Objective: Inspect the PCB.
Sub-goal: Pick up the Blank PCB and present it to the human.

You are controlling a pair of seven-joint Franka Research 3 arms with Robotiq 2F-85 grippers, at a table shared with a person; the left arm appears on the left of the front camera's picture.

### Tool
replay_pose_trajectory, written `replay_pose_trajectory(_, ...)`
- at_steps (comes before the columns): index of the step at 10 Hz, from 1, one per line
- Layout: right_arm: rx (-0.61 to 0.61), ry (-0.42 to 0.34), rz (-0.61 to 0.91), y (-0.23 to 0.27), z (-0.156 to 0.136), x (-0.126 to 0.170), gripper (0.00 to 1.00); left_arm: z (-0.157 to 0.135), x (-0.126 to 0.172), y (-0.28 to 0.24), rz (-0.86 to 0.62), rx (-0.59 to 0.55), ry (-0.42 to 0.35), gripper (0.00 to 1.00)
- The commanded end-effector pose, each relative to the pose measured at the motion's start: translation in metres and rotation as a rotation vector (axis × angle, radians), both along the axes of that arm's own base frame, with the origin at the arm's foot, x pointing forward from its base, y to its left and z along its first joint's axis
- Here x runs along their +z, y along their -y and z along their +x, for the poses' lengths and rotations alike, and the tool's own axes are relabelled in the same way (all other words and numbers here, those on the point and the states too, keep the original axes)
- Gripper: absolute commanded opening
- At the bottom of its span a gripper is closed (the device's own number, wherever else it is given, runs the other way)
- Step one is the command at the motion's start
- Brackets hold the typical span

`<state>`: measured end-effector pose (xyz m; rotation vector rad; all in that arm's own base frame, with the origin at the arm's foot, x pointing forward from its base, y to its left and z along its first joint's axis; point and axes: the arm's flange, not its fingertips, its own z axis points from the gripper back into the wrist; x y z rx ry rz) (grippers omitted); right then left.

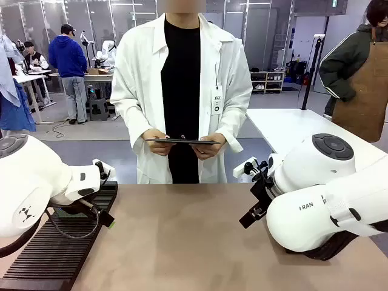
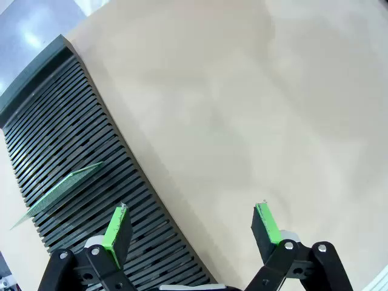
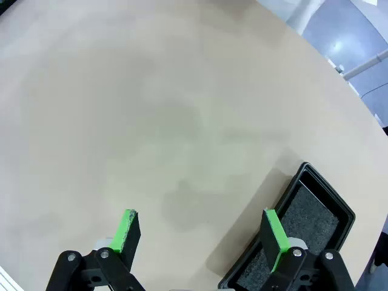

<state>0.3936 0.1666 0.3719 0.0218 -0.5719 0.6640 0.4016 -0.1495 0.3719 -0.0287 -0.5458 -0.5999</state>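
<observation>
The PCB (image 2: 59, 192), a thin green board, stands on edge and leans in a slot of the black slotted rack (image 2: 79, 139). My left gripper (image 2: 191, 223) hangs open above the rack's edge and the bare table beside it, a short way from the PCB, with nothing between its green pads (image 2: 117, 229). Over the tan tabletop my right gripper (image 3: 200, 229) is open and holds nothing. A shallow black tray (image 3: 330, 203) with grey foam lining lies just beyond its one finger.
Across the table a person in a white coat holds a thin dark flat board (image 1: 182, 140) level in both hands. The rack (image 1: 60, 242) sits at the table's front left under my left arm. Bare tabletop (image 1: 188, 242) lies between the arms.
</observation>
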Motion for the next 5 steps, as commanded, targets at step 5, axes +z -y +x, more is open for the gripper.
replay_pose_trajectory(5, 0.0, 0.0, 0.0, 0.0, 0.0, 0.0, 1.0, -0.0001, 0.0, 0.0004, 0.0, -0.001, 0.0, 1.0)
